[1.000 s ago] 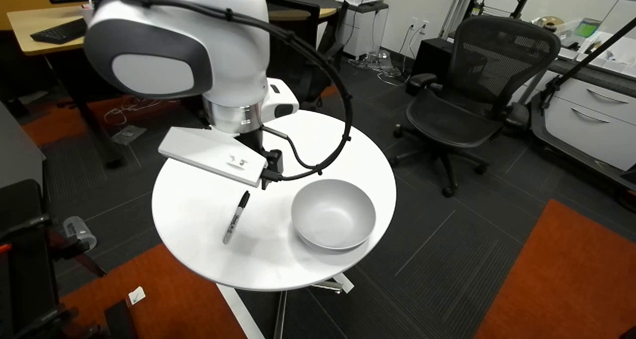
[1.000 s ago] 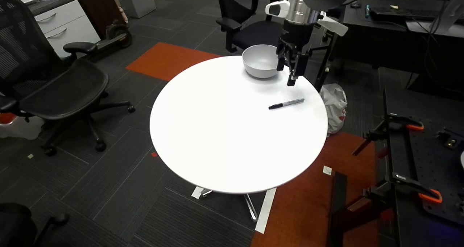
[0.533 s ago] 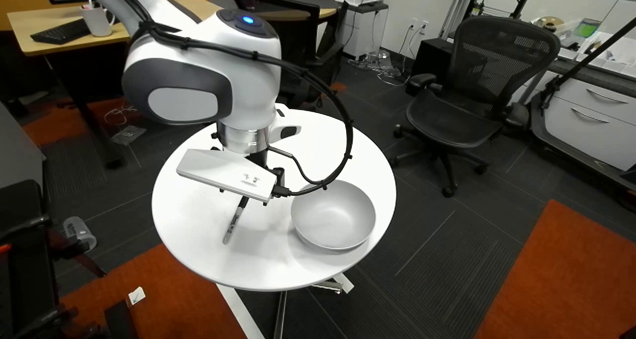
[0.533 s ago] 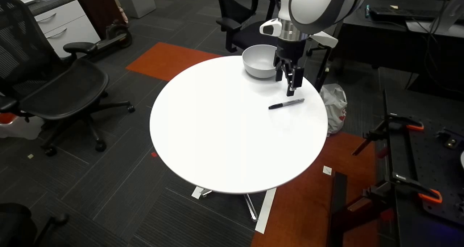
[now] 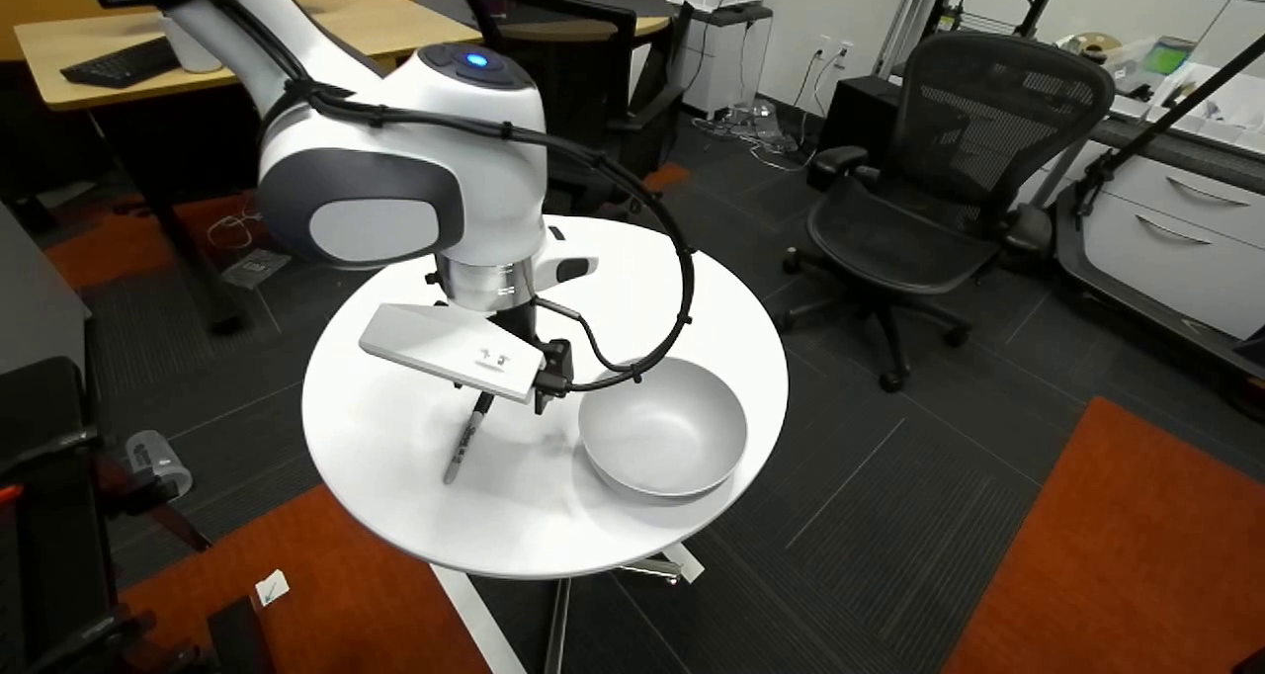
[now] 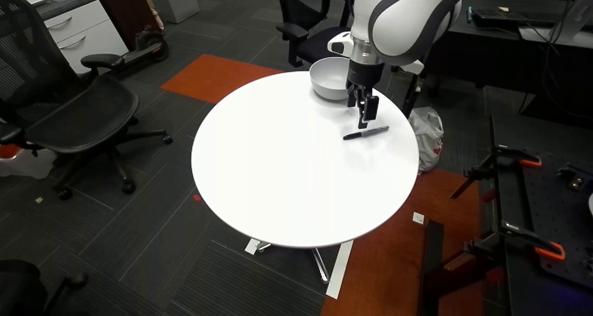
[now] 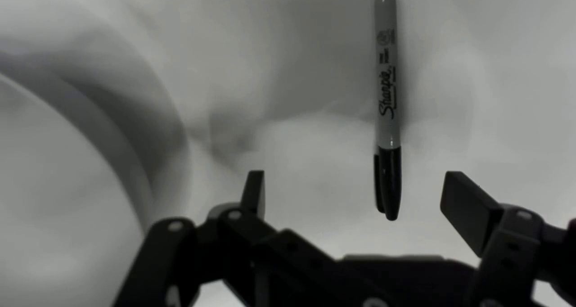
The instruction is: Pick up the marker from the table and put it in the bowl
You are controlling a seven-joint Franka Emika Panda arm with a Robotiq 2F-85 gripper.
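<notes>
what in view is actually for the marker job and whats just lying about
For the job:
marker, lying on the table
bowl, also on the table
fingers, open, not yet gripping the marker

Just lying about:
desk, with a keyboard on it
mesh chair
plastic bag

Marker (image 6: 366,133): is lying on the table (image 6: 278,181) toward two o'clock (in an exterior view)
Bowl (image 6: 328,79): is sitting there too, toward one o'clock
Gripper (image 7: 355,192): is hanging above the table, near the marker
</notes>
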